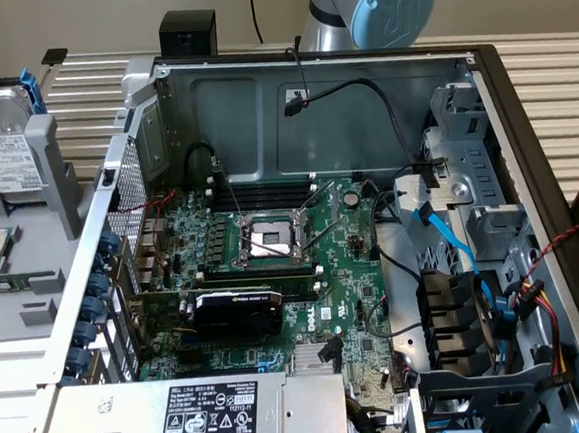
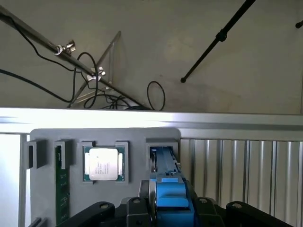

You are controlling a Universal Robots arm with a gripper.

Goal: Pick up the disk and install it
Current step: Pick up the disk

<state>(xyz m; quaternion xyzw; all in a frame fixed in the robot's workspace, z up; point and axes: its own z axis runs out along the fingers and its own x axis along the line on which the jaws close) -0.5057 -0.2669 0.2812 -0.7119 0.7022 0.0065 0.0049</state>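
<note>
Nearest in the wrist view: the black gripper (image 2: 172, 189), low down, lined up over a blue-framed edge. Hard to judge at this angle whether clamped on that blue frame or merely poised around it; cannot tell. Just beyond, the disk (image 2: 165, 163), standing on edge in the end slot of a grey holder (image 2: 137, 137), seen edge-on as a narrow blue strip, long axis running straight away from the gripper toward the table's border. Beside that slot, a square chip (image 2: 103, 164) lying flat in a pocket; past the chip, a green memory stick (image 2: 60, 184) in a thin groove. On the slot's other side, bare slatted tabletop (image 2: 236, 170). Farther off, a bright metal rail (image 2: 151, 118), then floor with looped cables (image 2: 156, 94) and a slanting black pole (image 2: 218, 38).

Exterior view, again from the front: a grey power box (image 1: 224, 417) with a printed sticker, inside an open computer case (image 1: 308, 108). Off to the exterior view's left, the same holder, stick and chip nearer, disk (image 1: 8, 159) behind them. Here, unlike edge-on: the broad silver face and white label, turned toward this camera, blue frame at the upper corner, top edge lying roughly across the picture and cut by its left border. Case and disk well apart. Behind the case, a stretch of the arm (image 1: 371, 12).
</note>
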